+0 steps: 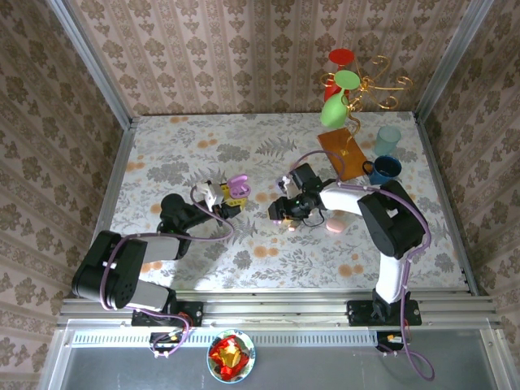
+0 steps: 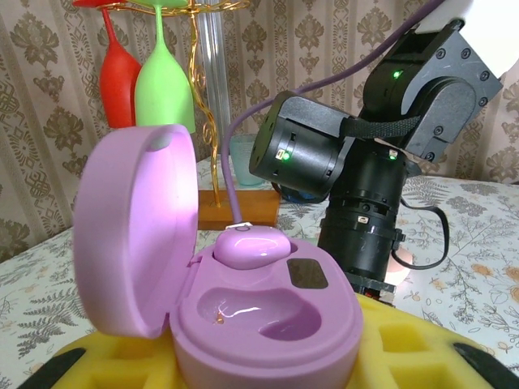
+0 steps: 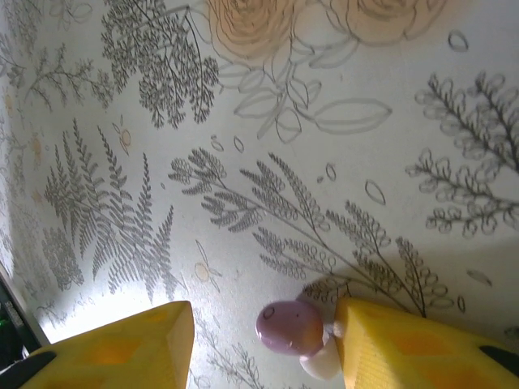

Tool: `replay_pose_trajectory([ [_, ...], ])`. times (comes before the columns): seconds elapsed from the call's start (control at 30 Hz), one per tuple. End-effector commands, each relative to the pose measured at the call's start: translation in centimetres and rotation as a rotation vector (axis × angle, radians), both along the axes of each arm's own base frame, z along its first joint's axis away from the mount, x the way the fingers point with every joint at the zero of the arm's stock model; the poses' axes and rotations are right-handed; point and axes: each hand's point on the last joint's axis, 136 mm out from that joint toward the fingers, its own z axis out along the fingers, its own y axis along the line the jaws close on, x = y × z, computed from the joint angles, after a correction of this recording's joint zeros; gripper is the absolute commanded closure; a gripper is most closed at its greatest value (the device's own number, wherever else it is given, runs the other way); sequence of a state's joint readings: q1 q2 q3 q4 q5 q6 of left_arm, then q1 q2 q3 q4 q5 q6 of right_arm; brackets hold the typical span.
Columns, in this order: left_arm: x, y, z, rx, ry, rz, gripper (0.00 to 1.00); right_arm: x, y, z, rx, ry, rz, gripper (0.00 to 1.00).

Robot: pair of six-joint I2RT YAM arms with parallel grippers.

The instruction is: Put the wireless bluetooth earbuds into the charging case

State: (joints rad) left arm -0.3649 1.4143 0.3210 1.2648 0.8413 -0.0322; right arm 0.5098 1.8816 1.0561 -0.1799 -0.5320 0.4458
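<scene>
An open lilac charging case (image 2: 268,324) fills the left wrist view, its lid (image 2: 134,235) swung up to the left. One lilac earbud (image 2: 251,245) sits in the far slot; the near slot (image 2: 259,312) is empty. My left gripper (image 2: 268,369) is shut on the case, yellow pads under both its sides, and holds it at the table's middle (image 1: 237,188). My right gripper (image 1: 286,215) points down at the table just right of the case. In the right wrist view it stands open (image 3: 263,336) around a second lilac earbud (image 3: 290,328), which lies on the table touching the right finger (image 3: 405,348).
A pink case (image 1: 333,225) lies right of my right gripper. At the back right stand a gold glass rack on a wooden base (image 1: 341,153) with red (image 1: 340,57) and green glasses (image 1: 334,110), a blue mug (image 1: 385,169) and a pale teal cup (image 1: 387,139).
</scene>
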Motion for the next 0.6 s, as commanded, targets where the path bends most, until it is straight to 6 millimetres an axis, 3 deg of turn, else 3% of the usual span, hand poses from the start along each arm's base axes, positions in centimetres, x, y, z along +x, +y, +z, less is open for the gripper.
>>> replay_pose_trajectory([
  [0.0,-0.3,-0.3,0.6,-0.004,-0.04,-0.028,0.78,-2.5,-0.6,-0.3,-0.034,0.059,0.028,0.47],
  [0.3,-0.3,-0.3,0.5,-0.004,-0.036,-0.029,0.78,-2.9,0.4,1.1,0.036,0.044,0.056,0.48],
  [0.57,-0.4,-0.3,0.5,-0.005,-0.036,-0.028,0.78,-1.2,-1.3,2.0,0.017,-0.028,0.008,0.48],
])
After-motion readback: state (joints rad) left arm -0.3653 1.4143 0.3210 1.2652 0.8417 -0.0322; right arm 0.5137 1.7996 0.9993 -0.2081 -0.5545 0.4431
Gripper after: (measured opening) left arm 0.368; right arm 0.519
